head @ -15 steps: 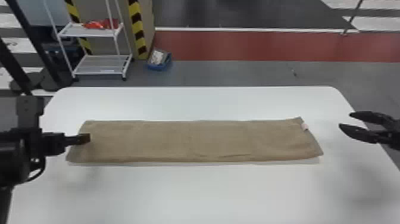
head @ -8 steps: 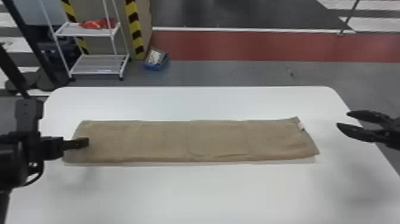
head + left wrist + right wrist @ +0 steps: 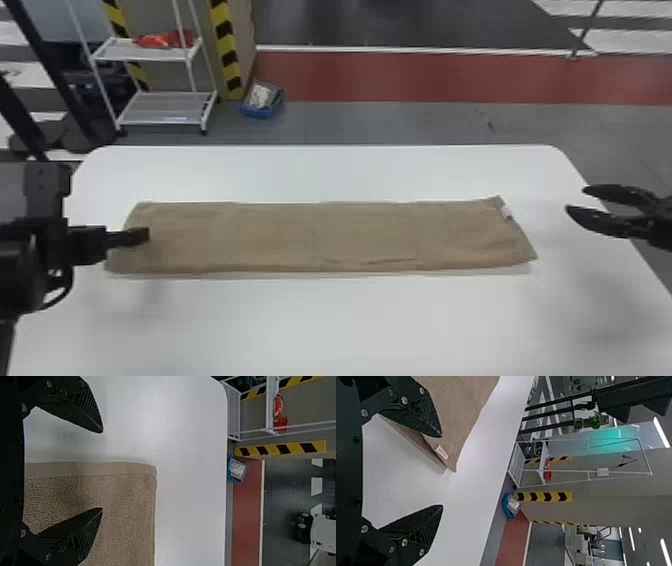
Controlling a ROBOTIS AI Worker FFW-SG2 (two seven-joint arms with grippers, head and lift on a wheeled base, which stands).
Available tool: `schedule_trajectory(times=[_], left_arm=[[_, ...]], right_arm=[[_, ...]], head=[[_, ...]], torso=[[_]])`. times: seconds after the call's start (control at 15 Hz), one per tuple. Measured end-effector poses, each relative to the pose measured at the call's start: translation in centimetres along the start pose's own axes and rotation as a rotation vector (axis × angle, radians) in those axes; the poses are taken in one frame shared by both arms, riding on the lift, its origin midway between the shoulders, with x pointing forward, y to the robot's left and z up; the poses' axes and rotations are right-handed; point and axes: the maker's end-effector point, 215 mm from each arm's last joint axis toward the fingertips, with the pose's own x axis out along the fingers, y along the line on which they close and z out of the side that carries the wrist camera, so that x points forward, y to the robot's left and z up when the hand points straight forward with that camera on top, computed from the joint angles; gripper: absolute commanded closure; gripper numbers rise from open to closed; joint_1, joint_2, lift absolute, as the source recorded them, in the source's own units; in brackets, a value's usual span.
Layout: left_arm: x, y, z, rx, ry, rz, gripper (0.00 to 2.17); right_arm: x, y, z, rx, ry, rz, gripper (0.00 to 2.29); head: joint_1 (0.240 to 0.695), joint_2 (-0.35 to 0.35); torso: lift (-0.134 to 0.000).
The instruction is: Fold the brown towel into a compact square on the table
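- In the head view, the brown towel (image 3: 320,237) lies as a long, low strip across the table (image 3: 350,325), with a paler layer that shows along its near edge. I judge that the lengthwise folding is done, and that the step in hand is to shorten this strip into a square.
- In the same view, the left gripper (image 3: 145,236) is at the towel's left end, and the right gripper (image 3: 576,199) is apart from the right end, near the table's side, with its fingers spread.
- In the left wrist view, the fingers are wide apart and grip nothing: one is over the towel, the other over the table, with the hemmed edge (image 3: 87,469) between. The next move probably asks to close on this edge, taking all the layers, and to carry it toward the middle.
- In the right wrist view, the fingers are also open and empty, with the corner that bears the small label (image 3: 442,452) near one of them. The layers look slightly parted there, so a later grasp could take only the upper one.
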Motion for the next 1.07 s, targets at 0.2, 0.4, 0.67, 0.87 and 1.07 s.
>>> schedule_trajectory(times=[0.2,0.4,0.67,0.87,1.07], left_arm=[[0.0,-0.4,0.0,0.002,0.001,-0.012,0.57],[0.1,-1.0,-0.1,0.000,0.009,-0.035,0.73],[0.1,-1.2,-0.5,-0.005,0.028,-0.037,1.34],[0.0,-1.2,-1.4,-0.017,0.061,-0.034,1.73],[-0.9,-1.9,-1.2,-0.038,0.064,-0.055,1.73]], right_arm=[[0.0,0.0,0.0,-0.002,-0.002,0.000,0.29],[0.1,0.1,0.0,-0.002,-0.003,0.001,0.29],[0.2,0.2,-0.1,0.000,-0.004,0.004,0.29],[0.1,0.4,0.1,0.008,-0.022,0.004,0.29],[0.1,0.8,0.4,0.035,-0.048,0.007,0.29]], head=[[0.695,-0.020],[0.695,-0.027],[0.695,-0.026],[0.695,-0.026],[0.695,-0.029]], torso=[[-0.124],[-0.124],[-0.124],[-0.124],[-0.124]])
